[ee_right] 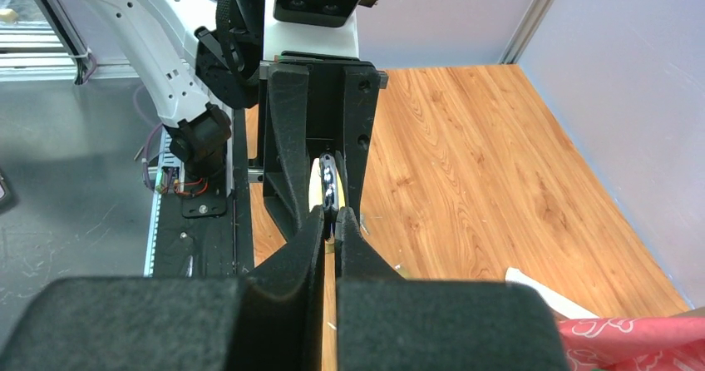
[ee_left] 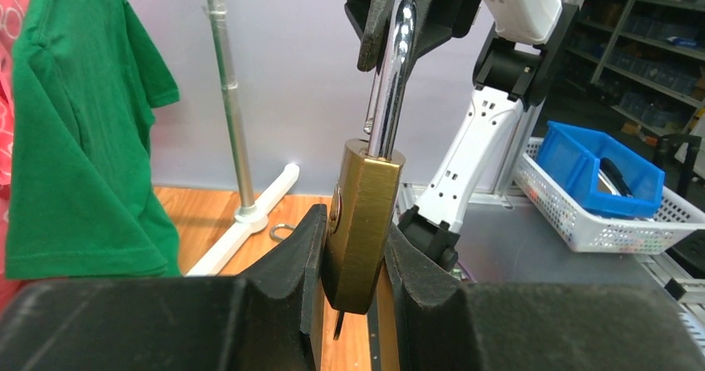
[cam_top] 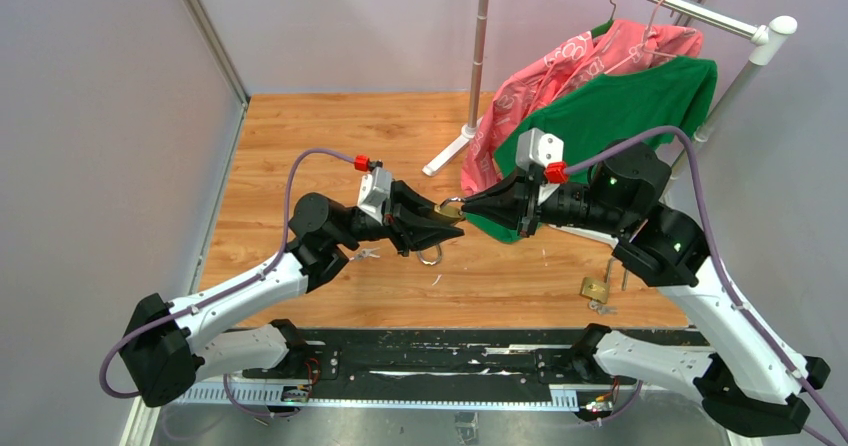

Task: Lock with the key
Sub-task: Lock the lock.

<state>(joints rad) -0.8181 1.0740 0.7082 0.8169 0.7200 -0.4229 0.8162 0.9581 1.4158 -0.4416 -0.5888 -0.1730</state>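
Two robot arms meet in mid-air above a wooden table (cam_top: 330,146), sharing one brass padlock (cam_top: 450,210). We see the left gripper (cam_top: 445,221) with its jaws pinching the brass body by its flat sides. The right gripper (cam_top: 472,206) has its jaws pressed together on the steel shackle (ee_left: 391,80). The padlock is clear of the table, and its long axis runs straight from one gripper to the other, body toward the left arm and shackle toward the right. We judge that any push to seat the shackle has to travel along that line. The shackle shows as a loop from above, but we cannot tell whether it is already latched.

A metal ring (cam_top: 431,256) lies on the table below the left jaws. It is probably the shackle of another padlock, while the key itself sticks out of the bottom of the held brass body.

We count three padlocks: the held one, a second padlock (cam_top: 595,288) lying on the table near the right arm, and a third partly hidden under the left gripper. A clothes rack (cam_top: 480,56) behind carries two garments.
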